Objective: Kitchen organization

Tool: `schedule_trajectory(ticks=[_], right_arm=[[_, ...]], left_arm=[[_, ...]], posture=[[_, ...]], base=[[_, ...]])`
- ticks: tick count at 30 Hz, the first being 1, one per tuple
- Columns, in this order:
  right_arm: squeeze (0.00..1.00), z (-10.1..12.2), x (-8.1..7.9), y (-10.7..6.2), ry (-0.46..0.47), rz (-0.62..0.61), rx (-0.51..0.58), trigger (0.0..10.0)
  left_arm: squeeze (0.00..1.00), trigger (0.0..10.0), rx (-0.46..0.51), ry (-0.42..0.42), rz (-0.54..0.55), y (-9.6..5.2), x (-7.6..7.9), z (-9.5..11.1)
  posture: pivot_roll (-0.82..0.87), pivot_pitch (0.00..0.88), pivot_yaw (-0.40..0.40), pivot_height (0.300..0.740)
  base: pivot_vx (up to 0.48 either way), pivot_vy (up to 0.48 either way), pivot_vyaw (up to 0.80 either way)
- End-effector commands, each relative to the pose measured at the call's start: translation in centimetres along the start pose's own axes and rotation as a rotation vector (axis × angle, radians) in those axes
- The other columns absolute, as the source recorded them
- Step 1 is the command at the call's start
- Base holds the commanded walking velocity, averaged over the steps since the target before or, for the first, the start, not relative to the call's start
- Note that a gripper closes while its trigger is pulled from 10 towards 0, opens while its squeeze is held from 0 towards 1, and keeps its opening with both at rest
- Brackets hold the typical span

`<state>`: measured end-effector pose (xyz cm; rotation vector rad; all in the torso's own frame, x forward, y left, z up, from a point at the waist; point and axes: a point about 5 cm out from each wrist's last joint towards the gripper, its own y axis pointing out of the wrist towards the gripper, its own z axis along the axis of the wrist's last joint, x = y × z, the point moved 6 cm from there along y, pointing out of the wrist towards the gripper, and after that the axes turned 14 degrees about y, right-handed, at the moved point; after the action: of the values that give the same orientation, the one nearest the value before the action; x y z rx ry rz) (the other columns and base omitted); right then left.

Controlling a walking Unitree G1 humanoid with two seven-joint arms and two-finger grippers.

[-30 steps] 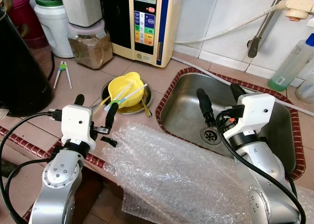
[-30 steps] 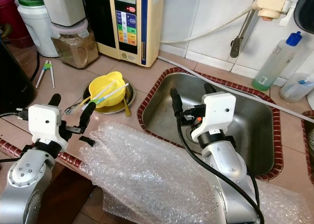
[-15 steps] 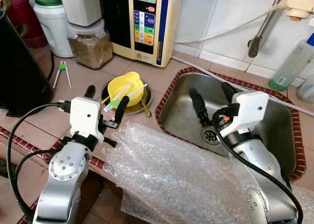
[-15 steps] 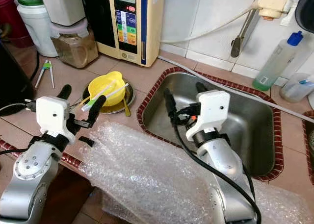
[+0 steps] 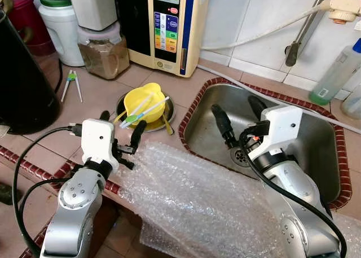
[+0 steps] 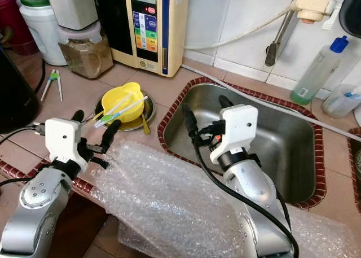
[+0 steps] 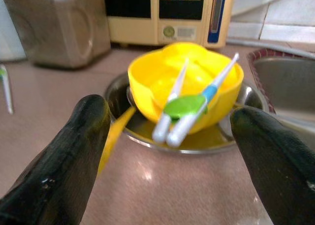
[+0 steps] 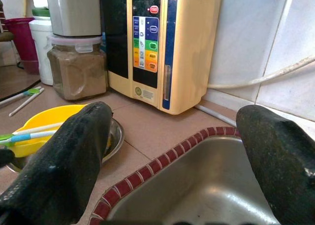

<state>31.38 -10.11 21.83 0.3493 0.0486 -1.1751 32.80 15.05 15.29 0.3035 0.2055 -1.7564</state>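
Yellow bowl (image 5: 144, 101) sits in a shallow steel dish (image 5: 165, 113) on the tiled desk (image 5: 98, 91), just left of the steel sink (image 5: 214, 128), with two white-handled utensils (image 7: 189, 107) leaning across its rim, one with a blue and green grip. A yellow-handled utensil (image 7: 115, 136) lies against the dish on its near side. The left gripper (image 5: 119, 129) hovers low over the desk just in front of the dish, its jaws spread wide and empty, the two black fingers (image 7: 78, 151) framing the bowl in the left wrist view. The right gripper (image 5: 237, 112) hangs over the sink basin near the drain (image 5: 241, 155), its jaws likewise wide apart and holding nothing. A sheet of bubble wrap (image 5: 197, 196) drapes over the front edge of the desk between the two arms, just beside the left gripper. Behind the bowl stand a cream water ioniser (image 5: 169, 26) with coloured buttons, a clear container of brown powder (image 5: 104, 52) and a white jug (image 5: 59, 23). A pair of green-tipped chopsticks (image 5: 72, 84) lies on the desk to the left, near a black appliance (image 5: 22, 77). A green-tinted bottle (image 5: 338, 71) stands at the far right of the sink below the wall tap (image 5: 344, 7).
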Motion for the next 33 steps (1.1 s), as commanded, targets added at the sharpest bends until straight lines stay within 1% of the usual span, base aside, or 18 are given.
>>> schedule_trajectory(ticks=[1, 2, 3, 4, 5, 6, 7, 8, 11, 14, 18, 20, 23, 26, 30, 33], right_arm=[[0.0, 0.0, -0.2, 0.0, -0.009, 0.013, -0.008, 10.0], [0.0, -0.1, -0.3, 0.0, -0.013, 0.016, -0.01, 10.0], [0.0, -0.1, -0.3, -0.1, -0.017, 0.019, -0.011, 10.0], [0.0, -0.1, -0.4, -0.1, -0.018, 0.019, -0.012, 10.0], [0.0, -0.1, -0.4, -0.1, -0.02, 0.02, -0.013, 10.0], [0.0, -0.2, -0.4, -0.2, -0.02, 0.02, -0.016, 10.0], [0.0, -0.2, -0.4, -0.2, -0.02, 0.02, -0.016, 10.0], [0.0, -0.3, -0.4, -0.2, -0.02, 0.023, -0.02, 10.0], [0.0, -0.5, -0.8, -0.2, -0.004, 0.047, -0.034, 10.0], [0.0, -1.6, -2.3, -0.6, 0.035, 0.132, -0.094, 10.0], [0.0, -2.4, -3.4, -1.2, 0.078, 0.191, -0.149, 10.0], [0.0, -2.7, -3.7, -1.5, 0.084, 0.213, -0.168, 10.0], [0.0, -2.8, -3.7, -1.7, 0.066, 0.225, -0.18, 10.0], [0.0, -3.1, -3.3, -1.9, 0.023, 0.228, -0.198, 10.0], [0.0, -3.3, -3.4, -2.1, 0.016, 0.247, -0.218, 10.0], [0.0, -3.5, -3.8, -2.3, 0.025, 0.276, -0.238, 10.0]], left_arm=[[0.0, 10.0, -0.007, -0.015, -0.026, 0.2, 0.5, -0.1], [0.0, 10.0, -0.004, -0.03, -0.033, 0.3, 0.6, -0.1], [0.0, 3.8, 0.0, -0.044, -0.039, 0.5, 0.8, 0.0], [0.0, 3.8, 0.005, -0.059, -0.051, 0.7, 1.0, 0.0], [0.0, 1.3, 0.008, -0.071, -0.061, 0.9, 1.2, 0.1], [0.0, 0.0, 0.009, -0.108, -0.065, 1.3, 1.3, 0.3], [0.0, 0.0, 0.009, -0.108, -0.065, 1.3, 1.3, 0.3], [0.0, 0.0, 0.013, -0.129, -0.064, 1.6, 1.4, 0.4], [0.0, 0.0, 0.019, -0.131, -0.063, 2.0, 1.5, 0.6], [0.0, 0.0, 0.02, -0.134, -0.053, 2.3, 1.4, 0.6], [0.0, 0.0, 0.017, -0.142, -0.028, 2.6, 1.1, 0.5], [0.0, 0.0, 0.016, -0.15, -0.019, 2.8, 0.9, 0.5], [0.0, 0.0, 0.013, -0.152, -0.015, 2.9, 0.9, 0.5], [0.0, 0.0, 0.008, -0.152, -0.008, 3.2, 0.8, 0.4], [0.0, 0.0, -0.004, -0.153, 0.003, 3.2, 0.7, 0.1], [0.0, 0.0, -0.011, -0.167, 0.016, 3.2, 0.5, -0.1]], posture=[[0.03, 0.103, -0.063, 0.74], [0.02, 0.101, -0.063, 0.74], [0.02, 0.101, -0.063, 0.74], [0.02, 0.101, -0.063, 0.74], [0.02, 0.101, -0.063, 0.74], [0.02, 0.101, -0.063, 0.74], [0.02, 0.101, -0.063, 0.74], [0.02, 0.101, -0.063, 0.74], [0.02, 0.102, -0.064, 0.74], [0.02, 0.102, -0.064, 0.74], [0.01, 0.102, -0.067, 0.74], [0.01, 0.102, -0.067, 0.74], [0.01, 0.103, -0.066, 0.74], [0.01, 0.102, -0.069, 0.74], [0.01, 0.102, -0.069, 0.74], [0.01, 0.102, -0.069, 0.74]], base=[[0.0, 0.0, 0.0], [0.0, 0.0, 0.0], [0.0, 0.0, 0.0], [0.0, 0.0, 0.0], [0.0, 0.0, 0.0], [0.0, 0.0, 0.0], [0.0, 0.0, 0.0], [0.0, 0.0, 0.0], [0.0, 0.0, 0.0], [0.0, 0.0, 0.0], [0.0, 0.0, 0.0], [0.0, 0.0, 0.0], [0.0, 0.0, 0.0], [0.0, 0.0, 0.0], [0.0, 0.0, 0.0], [0.0, 0.0, 0.0]])
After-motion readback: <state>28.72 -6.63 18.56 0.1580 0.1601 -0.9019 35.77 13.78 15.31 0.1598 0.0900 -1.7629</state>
